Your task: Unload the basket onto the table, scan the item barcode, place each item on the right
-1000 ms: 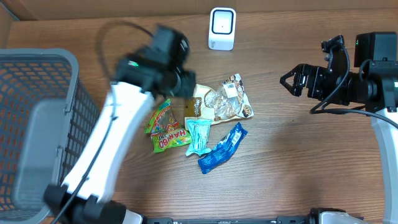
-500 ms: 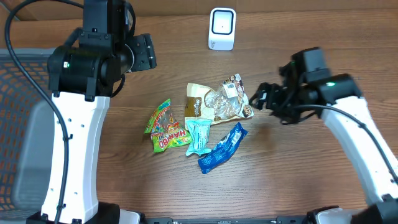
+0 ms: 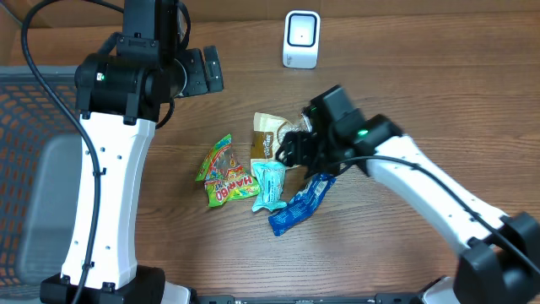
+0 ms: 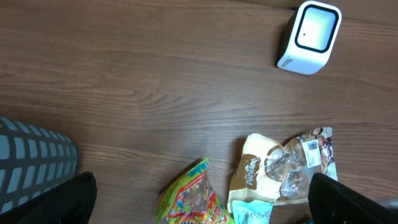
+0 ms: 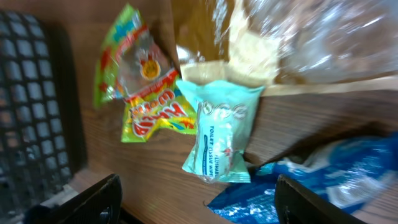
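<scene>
A white barcode scanner (image 3: 301,38) stands at the table's far edge, also in the left wrist view as the scanner (image 4: 309,37). A pile of items lies mid-table: a brown-and-clear snack bag (image 3: 268,133), a green-yellow gummy bag (image 3: 224,173), a teal wipes packet (image 3: 270,184) and a blue packet (image 3: 301,201). My right gripper (image 3: 294,148) hovers low over the pile, open, with the teal packet (image 5: 221,134) and blue packet (image 5: 329,180) below its jaws and nothing held. My left gripper (image 3: 207,72) is open and empty, up left of the pile.
A grey mesh basket (image 3: 25,169) fills the left edge of the table; its corner shows as the basket (image 4: 31,155) and the basket (image 5: 31,93). Bare wood lies right of the pile and between pile and scanner.
The right arm swung from the table's right side leftward onto the pile. The left arm pulled back from the pile towards the far left and its jaws widened.
</scene>
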Robot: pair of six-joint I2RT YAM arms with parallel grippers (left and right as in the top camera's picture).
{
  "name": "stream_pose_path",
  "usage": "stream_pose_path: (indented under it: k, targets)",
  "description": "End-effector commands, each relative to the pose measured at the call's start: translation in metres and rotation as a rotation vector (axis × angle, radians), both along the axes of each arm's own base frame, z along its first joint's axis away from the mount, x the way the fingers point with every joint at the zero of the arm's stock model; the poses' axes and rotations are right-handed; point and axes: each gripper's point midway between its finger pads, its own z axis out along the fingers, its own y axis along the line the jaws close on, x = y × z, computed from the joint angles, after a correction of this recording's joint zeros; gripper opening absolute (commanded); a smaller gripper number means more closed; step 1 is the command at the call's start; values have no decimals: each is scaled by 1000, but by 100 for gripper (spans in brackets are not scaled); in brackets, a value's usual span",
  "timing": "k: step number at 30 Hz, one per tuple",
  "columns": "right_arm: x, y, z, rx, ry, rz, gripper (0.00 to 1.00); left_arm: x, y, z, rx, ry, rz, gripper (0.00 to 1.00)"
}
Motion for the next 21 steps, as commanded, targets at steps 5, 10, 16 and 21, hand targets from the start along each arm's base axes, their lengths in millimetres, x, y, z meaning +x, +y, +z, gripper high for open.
stream_pose_path:
  k: [5, 10, 16, 21]
  targets:
    - [-1, 3, -37, -113, 69, -115, 75, 2, 3, -1, 2, 1, 15, 100]
    - [23, -24, -45, -227, 0, -272, 71, 5, 15, 2, 50, -17, 45, 100]
    - [73, -56, -38, -222, -88, -528, 61, 5, 19, 2, 50, -13, 54, 100]
    - [74, -47, -56, -194, -19, -606, 60, 4, 18, 1, 47, -12, 51, 100]
